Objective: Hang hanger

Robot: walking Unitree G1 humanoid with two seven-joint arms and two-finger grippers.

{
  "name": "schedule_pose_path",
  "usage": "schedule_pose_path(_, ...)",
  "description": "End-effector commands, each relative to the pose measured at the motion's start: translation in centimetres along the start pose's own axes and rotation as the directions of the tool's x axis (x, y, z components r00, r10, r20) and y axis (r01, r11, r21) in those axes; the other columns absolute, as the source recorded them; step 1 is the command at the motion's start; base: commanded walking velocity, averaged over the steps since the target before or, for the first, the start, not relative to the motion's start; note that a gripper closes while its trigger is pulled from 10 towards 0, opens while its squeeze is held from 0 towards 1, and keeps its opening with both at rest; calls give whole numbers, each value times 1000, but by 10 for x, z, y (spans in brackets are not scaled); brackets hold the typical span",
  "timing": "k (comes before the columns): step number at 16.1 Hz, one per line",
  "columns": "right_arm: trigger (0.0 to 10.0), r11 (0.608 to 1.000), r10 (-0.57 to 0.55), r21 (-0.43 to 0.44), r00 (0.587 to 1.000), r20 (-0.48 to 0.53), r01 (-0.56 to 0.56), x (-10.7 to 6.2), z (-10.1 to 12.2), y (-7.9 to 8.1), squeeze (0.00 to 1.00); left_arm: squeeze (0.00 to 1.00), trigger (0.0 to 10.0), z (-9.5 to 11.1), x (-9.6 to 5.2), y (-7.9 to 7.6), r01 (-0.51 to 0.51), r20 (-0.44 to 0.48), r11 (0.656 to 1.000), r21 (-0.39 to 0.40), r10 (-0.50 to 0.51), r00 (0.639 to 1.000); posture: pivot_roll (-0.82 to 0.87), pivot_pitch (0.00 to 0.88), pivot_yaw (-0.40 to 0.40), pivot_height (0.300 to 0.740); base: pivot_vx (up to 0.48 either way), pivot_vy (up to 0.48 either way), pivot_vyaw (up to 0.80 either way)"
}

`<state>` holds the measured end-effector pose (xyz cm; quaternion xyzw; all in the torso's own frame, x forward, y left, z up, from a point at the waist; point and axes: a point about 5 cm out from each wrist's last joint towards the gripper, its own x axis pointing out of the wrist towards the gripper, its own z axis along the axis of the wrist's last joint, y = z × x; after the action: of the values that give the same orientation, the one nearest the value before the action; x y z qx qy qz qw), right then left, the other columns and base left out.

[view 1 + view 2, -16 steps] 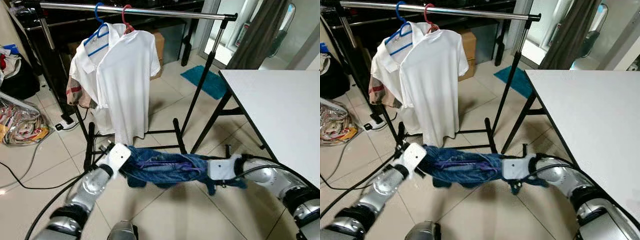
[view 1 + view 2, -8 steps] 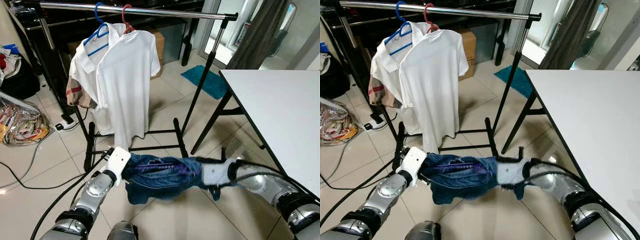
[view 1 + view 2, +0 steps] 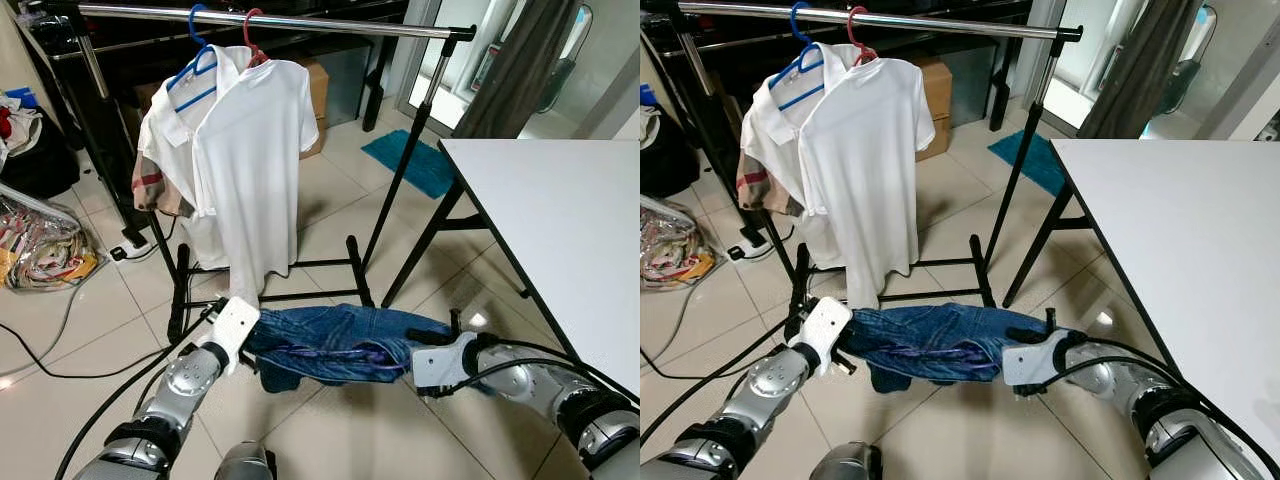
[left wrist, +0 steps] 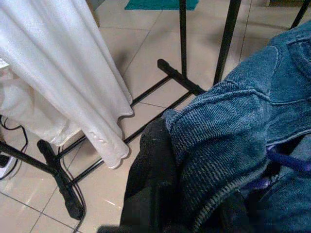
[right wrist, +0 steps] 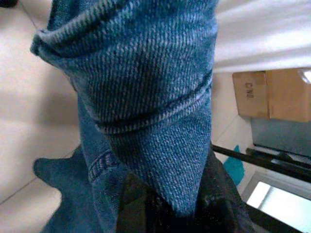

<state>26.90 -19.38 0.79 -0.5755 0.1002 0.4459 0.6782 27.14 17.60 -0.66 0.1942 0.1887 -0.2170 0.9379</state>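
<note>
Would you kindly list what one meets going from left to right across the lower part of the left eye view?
Black cable → left gripper → blue jeans → right gripper → white table.

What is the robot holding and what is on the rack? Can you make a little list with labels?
held thing: blue jeans on a purple hanger, stretched between both arms
left tool: at one end of the jeans, fingers buried in denim
right tool: at the other end, fingers hidden by denim
height: low, above the tiled floor
rack: metal rail above and ahead
already hanging: two white shirts, on a blue hanger and a red hanger
right side: white table
</note>
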Motion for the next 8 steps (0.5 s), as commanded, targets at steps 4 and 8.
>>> schedule_pose_path(4,10000,997,-80,-4,993,-88,80,8,-3,-7,0,0,10000,-13,-4,-15,20,-40,999,-31,-21,999,284,0,-77,740,0,0,0)
schedule_pose_path(8,10000,995,-102,-16,991,-85,101,18,6,-5,0,0,10000,-2,6,-30,55,-18,998,-19,-56,998,286,10,-85,740,0,0,0)
